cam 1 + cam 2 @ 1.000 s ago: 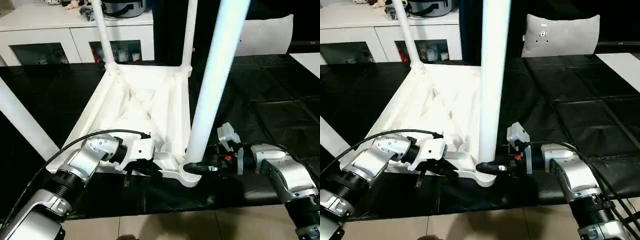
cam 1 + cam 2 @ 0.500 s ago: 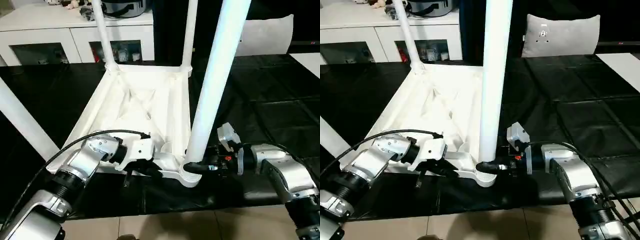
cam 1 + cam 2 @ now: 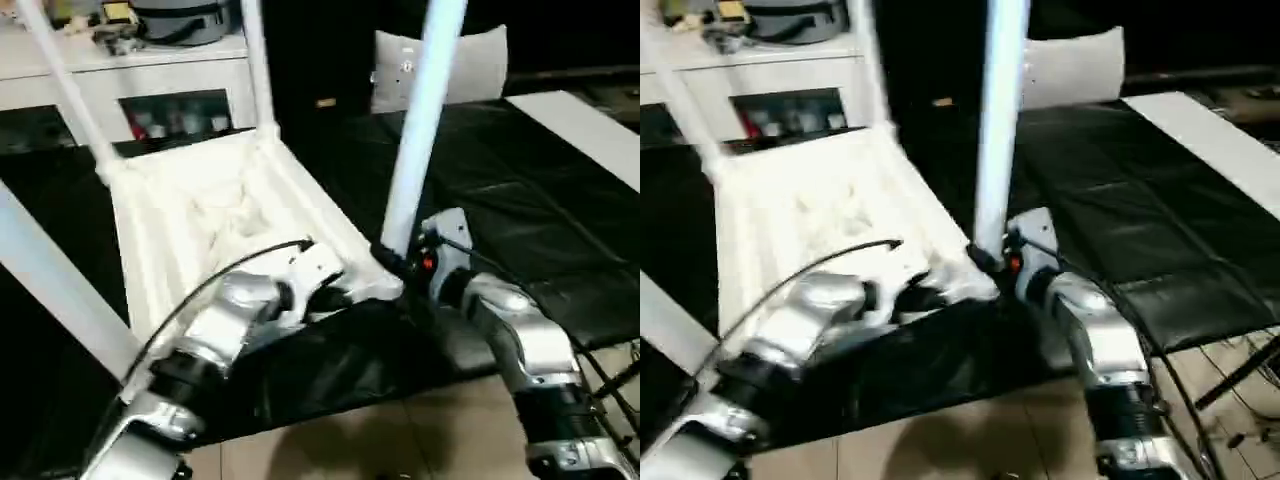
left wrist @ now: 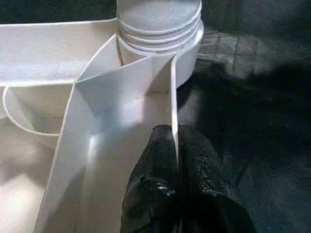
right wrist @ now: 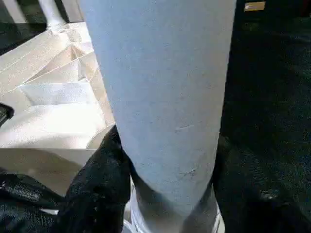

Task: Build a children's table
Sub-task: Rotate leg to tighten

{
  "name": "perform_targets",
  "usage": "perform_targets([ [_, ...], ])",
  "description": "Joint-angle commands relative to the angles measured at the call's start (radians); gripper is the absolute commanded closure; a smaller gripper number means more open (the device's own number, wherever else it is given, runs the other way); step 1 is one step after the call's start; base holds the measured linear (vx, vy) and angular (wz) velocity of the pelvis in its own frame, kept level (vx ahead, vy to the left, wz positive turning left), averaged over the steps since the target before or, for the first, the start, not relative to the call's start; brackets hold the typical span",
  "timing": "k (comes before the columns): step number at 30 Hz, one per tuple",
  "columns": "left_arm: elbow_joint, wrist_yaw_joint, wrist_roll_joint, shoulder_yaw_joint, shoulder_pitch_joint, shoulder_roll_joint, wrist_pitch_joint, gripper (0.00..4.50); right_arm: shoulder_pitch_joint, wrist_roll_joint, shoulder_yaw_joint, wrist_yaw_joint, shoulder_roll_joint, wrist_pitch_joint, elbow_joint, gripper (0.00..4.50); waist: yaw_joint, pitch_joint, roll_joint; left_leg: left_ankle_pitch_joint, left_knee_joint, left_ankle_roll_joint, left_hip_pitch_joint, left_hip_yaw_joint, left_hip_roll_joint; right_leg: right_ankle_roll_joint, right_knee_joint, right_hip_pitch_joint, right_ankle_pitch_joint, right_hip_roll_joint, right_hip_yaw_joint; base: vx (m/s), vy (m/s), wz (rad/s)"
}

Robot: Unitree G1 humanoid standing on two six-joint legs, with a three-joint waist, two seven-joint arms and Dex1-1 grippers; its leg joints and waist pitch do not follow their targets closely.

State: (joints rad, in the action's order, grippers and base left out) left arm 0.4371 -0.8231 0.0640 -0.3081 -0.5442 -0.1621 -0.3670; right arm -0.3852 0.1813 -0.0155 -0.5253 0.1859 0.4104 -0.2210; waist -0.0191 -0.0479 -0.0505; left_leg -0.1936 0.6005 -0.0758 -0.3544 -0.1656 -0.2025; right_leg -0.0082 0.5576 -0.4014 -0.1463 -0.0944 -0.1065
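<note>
**At the near right corner: leg held in its socket, rim pinched**

On the black mat [image 3: 560, 200] the table top [image 3: 190, 215] lies underside up, ribs showing. Four legs rise from its corners: two at the far corners [image 3: 255, 60], one at the near left [image 3: 50, 270], and the near right leg [image 3: 415, 130] standing in its round corner socket [image 4: 160, 29].

The right gripper [image 5: 160, 194] grasps this leg just above the socket, one black finger on either side of the shaft. The left gripper [image 4: 176, 160] is clenched on the thin outer wall of the table top beside the same socket, one finger inside the wall and one outside.

Risks, as judged from the frame:
- If the leg is turned while not square to the socket, the ridged collar may bind or seat crooked.
- The pinch on the thin wall is narrow; a strong twist from the right arm could drag the top across the mat or pull the wall out of the fingers.
- The tall legs give leverage; a sideways push could tilt the whole top.

Hard to make out: how deep the leg sits in the socket cannot be told. The leg tops are cut off by the frame. Motion blur smears the head views, so the ribs and the white cabinet [image 3: 150, 90] and grey cushion [image 3: 440, 60] at the far side lack detail.
</note>
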Motion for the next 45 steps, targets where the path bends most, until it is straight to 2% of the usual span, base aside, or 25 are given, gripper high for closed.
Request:
perform_targets([
  [1,-0.056,0.010,-0.016,0.002,-0.022,0.033,0.022,4.50,0.012,-0.002,-0.039,-0.009,-0.032,-0.002,0.003,1.80,-0.006,0.061,0.007,-0.317,-0.080,0.045,0.001,0.008,-0.006,-0.084,-0.088,0.045,-0.519,-0.046,0.023,0.000,0.000,0.00],
  [3,-0.059,0.001,-0.009,-0.006,-0.019,0.025,0.031,4.50,0.018,-0.001,-0.038,-0.015,-0.030,-0.012,0.010,1.55,-0.009,0.063,0.008,-0.300,-0.082,0.048,0.000,0.007,-0.010,-0.101,-0.082,0.046,-0.473,-0.046,0.028,0.000,0.000,0.00],
  [4,-0.058,-0.004,-0.005,-0.010,-0.017,0.017,0.039,4.50,0.021,0.002,-0.036,-0.023,-0.025,-0.014,0.014,1.42,-0.012,0.064,0.005,-0.284,-0.082,0.049,-0.001,0.006,-0.012,-0.118,-0.076,0.047,-0.435,-0.047,0.032,0.000,0.000,0.00],
  [5,-0.057,-0.012,-0.001,-0.013,-0.015,0.003,0.051,4.50,0.027,0.011,-0.031,-0.039,-0.008,-0.026,0.018,1.36,-0.012,0.065,0.008,-0.276,-0.082,0.050,-0.004,0.005,-0.011,-0.124,-0.073,0.050,-0.418,-0.045,0.033,0.000,0.000,0.00],
  [7,-0.055,-0.018,0.000,-0.015,-0.013,-0.011,0.061,4.50,0.032,0.020,-0.025,-0.058,0.010,-0.036,0.020,1.30,-0.020,0.067,0.007,-0.262,-0.081,0.056,-0.001,0.002,-0.012,-0.137,-0.069,0.051,-0.385,-0.046,0.037,0.000,0.000,0.00],
  [9,-0.053,-0.031,0.000,-0.018,-0.012,-0.031,0.072,4.50,0.038,0.034,-0.014,-0.104,0.040,-0.059,0.025,0.92,-0.026,0.069,0.008,-0.232,-0.079,0.060,-0.002,0.001,-0.014,-0.157,-0.062,0.054,-0.347,-0.047,0.039,0.000,0.000,0.00],
  [10,-0.052,-0.038,0.000,-0.019,-0.012,-0.038,0.080,4.50,0.040,0.041,-0.011,-0.126,0.052,-0.065,0.030,0.88,-0.029,0.069,0.008,-0.218,-0.079,0.064,-0.004,-0.001,-0.013,-0.165,-0.059,0.055,-0.330,-0.047,0.041,0.000,0.000,0.00],
  [13,-0.047,-0.055,0.007,-0.021,-0.010,-0.055,0.096,4.50,0.047,0.058,-0.006,-0.191,0.088,-0.073,0.047,0.70,-0.037,0.069,0.009,-0.207,-0.076,0.070,-0.005,-0.002,-0.014,-0.165,-0.060,0.056,-0.344,-0.049,0.042,0.000,0.000,0.00],
  [14,-0.043,-0.062,0.011,-0.025,-0.009,-0.062,0.103,4.50,0.052,0.062,-0.011,-0.223,0.107,-0.080,0.054,0.57,-0.039,0.069,0.004,-0.202,-0.076,0.069,-0.005,-0.002,-0.015,-0.166,-0.057,0.055,-0.339,-0.048,0.042,0.000,0.000,0.00],
  [16,-0.031,-0.080,0.015,-0.034,-0.007,-0.078,0.129,4.50,0.062,0.069,-0.020,-0.288,0.152,-0.083,0.067,0.43,-0.046,0.068,0.008,-0.195,-0.076,0.073,-0.006,-0.002,-0.016,-0.164,-0.056,0.055,-0.331,-0.046,0.042,0.000,0.000,0.00],
  [18,-0.031,-0.101,0.008,-0.040,-0.005,-0.087,0.139,4.50,0.066,0.076,-0.021,-0.319,0.176,-0.081,0.069,0.13,-0.047,0.068,0.010,-0.204,-0.077,0.069,-0.005,-0.002,-0.016,-0.159,-0.058,0.054,-0.352,-0.046,0.042,0.000,0.000,0.00],
  [20,-0.032,-0.133,0.006,-0.051,-0.003,-0.103,0.154,4.50,0.069,0.083,-0.029,-0.363,0.206,-0.083,0.072,0.05,-0.048,0.067,0.009,-0.216,-0.078,0.065,-0.004,-0.001,-0.018,-0.157,-0.058,0.053,-0.367,-0.047,0.042,0.000,0.000,0.00],
  [22,-0.034,-0.164,0.006,-0.063,0.000,-0.119,0.173,4.50,0.070,0.090,-0.035,-0.409,0.231,-0.086,0.073,0.05,-0.048,0.066,0.011,-0.228,-0.079,0.066,-0.004,-0.001,-0.018,-0.155,-0.060,0.053,-0.377,-0.047,0.042,0.000,0.000,0.00],
  [24,-0.044,-0.245,0.000,-0.089,0.009,-0.155,0.210,4.50,0.068,0.112,-0.045,-0.499,0.275,-0.077,0.077,0.05,-0.050,0.067,0.010,-0.233,-0.078,0.069,-0.002,-0.001,-0.018,-0.158,-0.060,0.053,-0.379,-0.047,0.042,0.000,0.000,0.00],
  [26,-0.044,-0.271,0.000,-0.097,0.011,-0.168,0.226,4.50,0.066,0.119,-0.050,-0.529,0.290,-0.072,0.080,0.05,-0.054,0.066,0.008,-0.230,-0.078,0.072,-0.003,-0.001,-0.019,-0.161,-0.059,0.052,-0.375,-0.048,0.044,0.000,0.000,0.00],
  [30,-0.026,-0.348,0.004,-0.123,0.007,-0.208,0.306,4.50,0.059,0.122,-0.083,-0.616,0.343,-0.052,0.090,0.05,-0.072,0.067,0.009,-0.219,-0.078,0.068,0.002,-0.004,-0.023,-0.168,-0.054,0.049,-0.360,-0.048,0.047,0.000,0.000,0.00],
  [34,-0.024,-0.444,-0.006,-0.150,0.006,-0.254,0.378,4.50,0.064,0.145,-0.124,-0.738,0.383,-0.068,0.106,0.05,-0.085,0.068,0.009,-0.225,-0.078,0.065,0.002,-0.003,-0.026,-0.177,-0.049,0.050,-0.345,-0.049,0.048,0.000,0.000,0.00],
  [35,-0.026,-0.464,-0.009,-0.155,0.007,-0.264,0.388,4.50,0.064,0.150,-0.131,-0.763,0.385,-0.079,0.106,0.31,-0.086,0.067,0.009,-0.229,-0.079,0.066,0.001,-0.004,-0.026,-0.177,-0.049,0.050,-0.347,-0.049,0.048,0.000,0.000,0.00],
  [38,-0.031,-0.496,-0.014,-0.161,0.009,-0.278,0.406,4.50,0.061,0.156,-0.140,-0.792,0.378,-0.091,0.097,0.44,-0.091,0.066,0.010,-0.238,-0.079,0.059,0.003,-0.005,-0.026,-0.175,-0.051,0.047,-0.367,-0.050,0.049,0.000,0.000,0.00],
  [39,-0.032,-0.508,-0.015,-0.163,0.009,-0.283,0.414,4.50,0.057,0.156,-0.146,-0.797,0.373,-0.090,0.091,0.44,-0.094,0.065,0.013,-0.243,-0.080,0.052,0.005,-0.004,-0.026,-0.173,-0.051,0.046,-0.384,-0.051,0.049,0.000,0.000,0.00],
  [45,-0.024,-0.521,-0.016,-0.168,0.011,-0.289,0.437,4.50,0.037,0.150,-0.173,-0.811,0.359,-0.095,0.070,1.01,-0.092,0.064,0.015,-0.255,-0.082,0.040,0.006,-0.003,-0.025,-0.153,-0.054,0.046,-0.425,-0.051,0.049,0.000,0.000,0.00],
])
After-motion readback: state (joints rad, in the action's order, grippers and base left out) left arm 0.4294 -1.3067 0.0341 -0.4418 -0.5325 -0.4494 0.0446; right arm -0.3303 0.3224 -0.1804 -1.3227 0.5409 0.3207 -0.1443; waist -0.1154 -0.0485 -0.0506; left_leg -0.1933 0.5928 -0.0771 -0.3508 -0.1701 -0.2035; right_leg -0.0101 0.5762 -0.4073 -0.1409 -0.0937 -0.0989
